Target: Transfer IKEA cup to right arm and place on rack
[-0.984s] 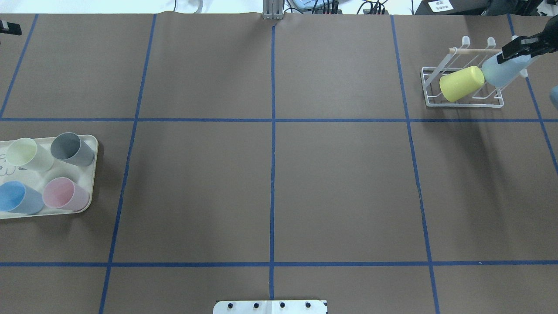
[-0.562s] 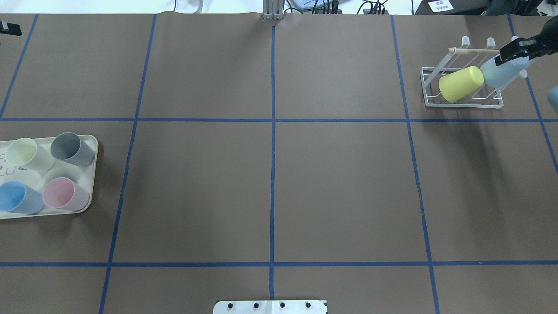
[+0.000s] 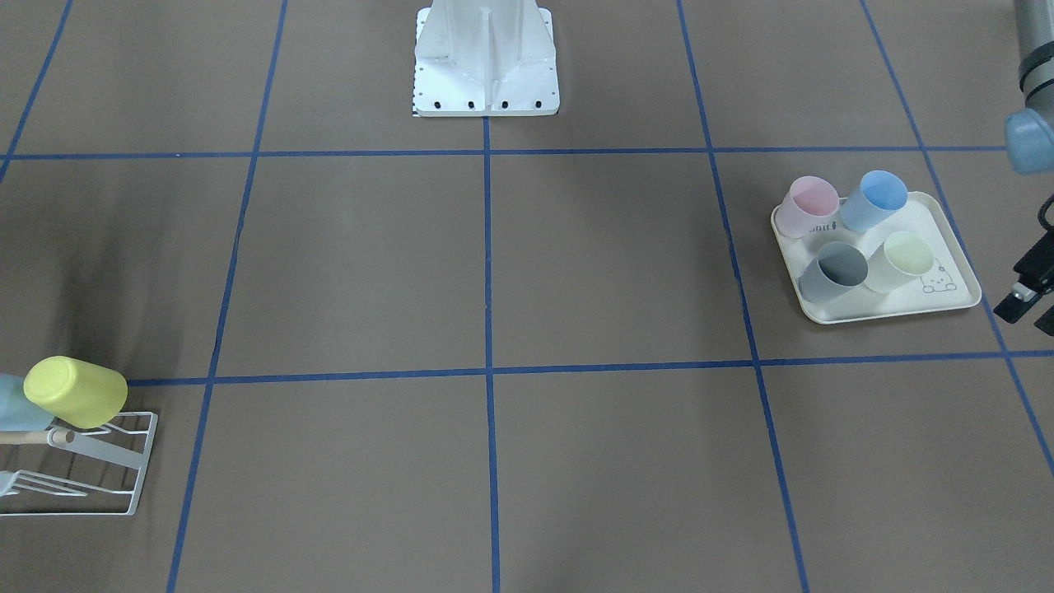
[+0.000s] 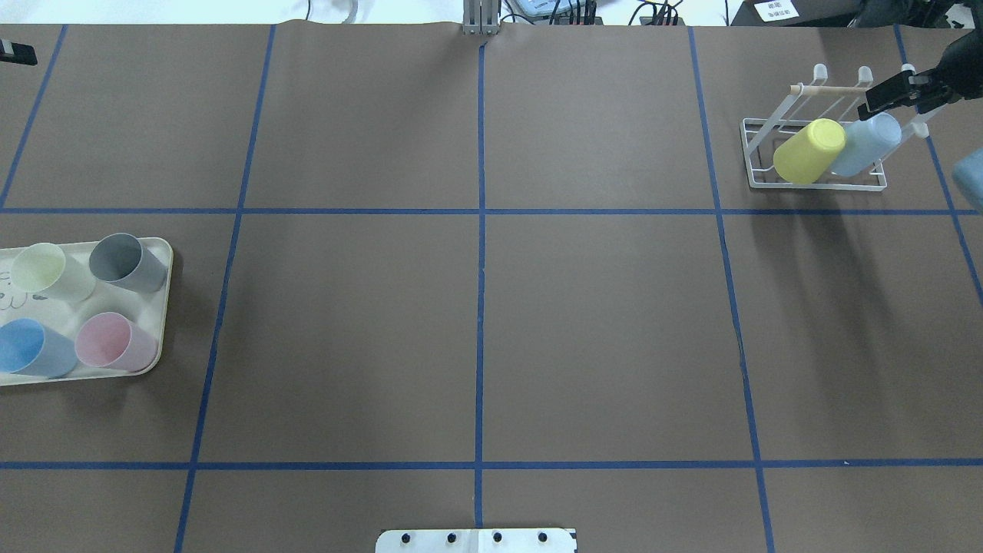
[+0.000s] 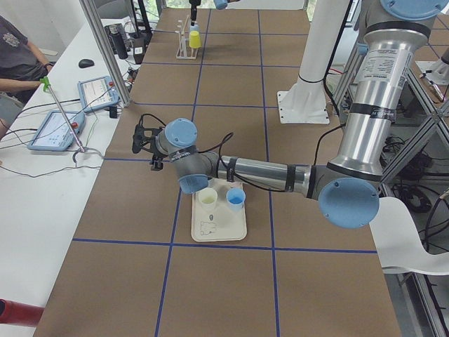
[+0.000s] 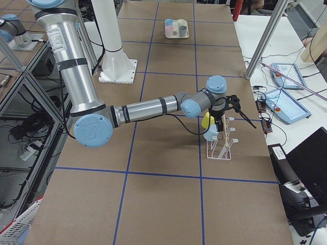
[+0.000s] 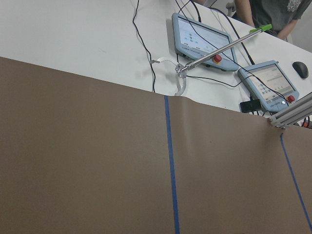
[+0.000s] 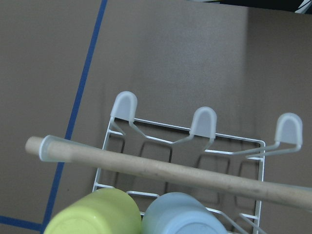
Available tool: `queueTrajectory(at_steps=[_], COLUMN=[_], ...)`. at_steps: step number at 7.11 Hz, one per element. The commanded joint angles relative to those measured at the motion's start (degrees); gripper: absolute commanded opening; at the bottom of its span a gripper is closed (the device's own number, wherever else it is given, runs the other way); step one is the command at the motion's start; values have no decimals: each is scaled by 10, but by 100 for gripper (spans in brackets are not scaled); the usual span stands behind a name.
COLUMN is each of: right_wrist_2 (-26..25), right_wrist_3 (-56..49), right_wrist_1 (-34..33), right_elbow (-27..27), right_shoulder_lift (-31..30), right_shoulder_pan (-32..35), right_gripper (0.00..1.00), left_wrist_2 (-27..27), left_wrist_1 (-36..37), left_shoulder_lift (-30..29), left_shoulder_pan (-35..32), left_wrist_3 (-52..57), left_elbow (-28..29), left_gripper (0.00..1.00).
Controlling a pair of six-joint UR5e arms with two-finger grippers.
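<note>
The pale blue cup [image 4: 868, 142] lies tilted on the rack [image 4: 756, 165] at the upper right of the overhead frame, touching the yellow cup [image 4: 808, 150]. The right hand [image 4: 875, 104] hovers just above it by the dowel [image 4: 833, 90], released and empty. The left hand [image 3: 1033, 309], at the front view's right edge beside the tray [image 3: 889, 309], is spread and empty.

a wide table [image 4: 614, 307] lies under brown paper crossed by blue tape lines [image 4: 480, 269]. along the table's far edge runs a white bench [image 5: 35, 196] with two touch-screen pendants [image 5: 59, 130], a mouse [image 5: 85, 63] and loose black cables [image 7: 141, 41]. a slanted aluminium post [image 5: 105, 49] rises at that edge. even, soft light covers the table.
</note>
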Motion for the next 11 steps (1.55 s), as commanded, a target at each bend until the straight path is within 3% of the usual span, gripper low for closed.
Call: queueTrajectory(at_steps=[1,3,6,8,10,11], right_wrist_2=[5,5,5,5,6,6], right_wrist_3=[0,0,0,-1,0,0], right_wrist_1=[-3,-2,2,2,3,3], right_elbow=[1,8,10,10,16,17], right_shoulder_lift=[15,15,21,21,13,12], right_shoulder_pan=[0,0,0,1,1,0], right_gripper=[99,99,99,99,99,99], left_wrist_2=[5,5,6,2,-3,-7], left_wrist_1=[0,4,5,88,163,204], left_shoulder_lift=[17,41,71,86,111,146], left_shoulder_pan=[-8,-43,-45,-38,-11,27], left_wrist_3=[10,67,92,205,230,230], left_elbow=[-12,-10,-9,-15,-28,-62], left_gripper=[88,88,87,87,87,87])
